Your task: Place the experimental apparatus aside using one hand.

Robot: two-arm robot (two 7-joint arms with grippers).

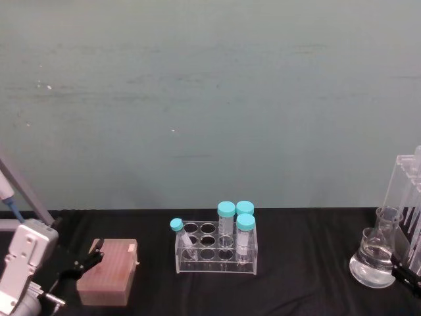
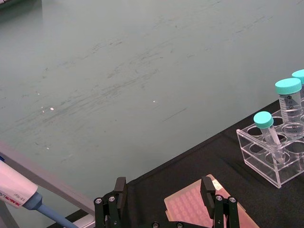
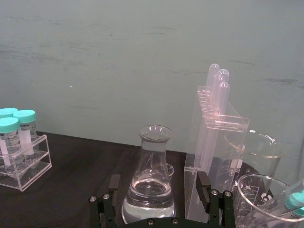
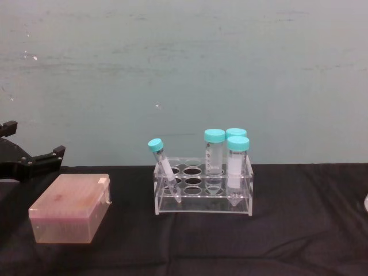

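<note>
The flask [image 3: 152, 183] stands upright at the right edge of the table [image 1: 309, 263], directly ahead of the right gripper [image 3: 159, 194] and in line with the gap between its open jaws, which flank the flask's base without visible contact. The flask is a conical vessel, long axis vertical, holding clear liquid in its lower part. Just beside it, farther toward the right edge, stands the tall acrylic stand [image 3: 213, 156] with round-topped tubes [image 3: 219, 90] rising above it; beakers [image 3: 259, 161] sit beyond the stand, the front one with a teal-capped tube leaning in it. The right arm is the nearer one. The left gripper [image 2: 164, 202] hovers open near the left edge of the table over a pink box [image 1: 108, 271], well apart from the labware. A clear rack [image 1: 217, 249] mid-table holds four teal-capped tubes [image 1: 245, 230], one of them leaning. Judgement: a short forward reach and closure on the flask is the likely next move; glass and liquid call for a level, steady transfer.
</note>
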